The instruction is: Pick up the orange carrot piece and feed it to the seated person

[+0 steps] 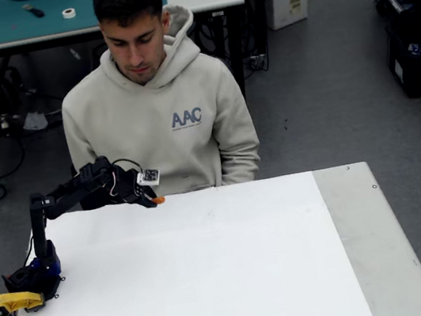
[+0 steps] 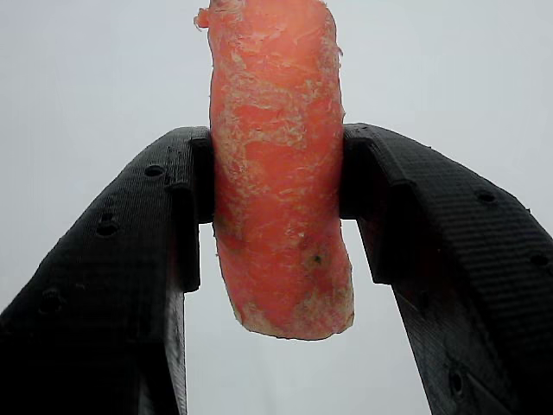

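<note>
Currently: end effector [image 1: 154, 200] clamped on the orange carrot piece [image 1: 158, 201], both black fingers [image 2: 130, 259] pressing its sides, held above the white counter's [image 1: 212, 270] far edge, just before the seated person [image 1: 159, 110].

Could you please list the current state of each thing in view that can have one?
End effector: shut on the carrot piece, raised near the table's far edge in the fixed view.
Carrot piece: clamped between both fingers, sticking out past them on both sides.
Seated person: sitting behind the table, head bowed, looking down.
Table: white top, bare under the arm.
</note>
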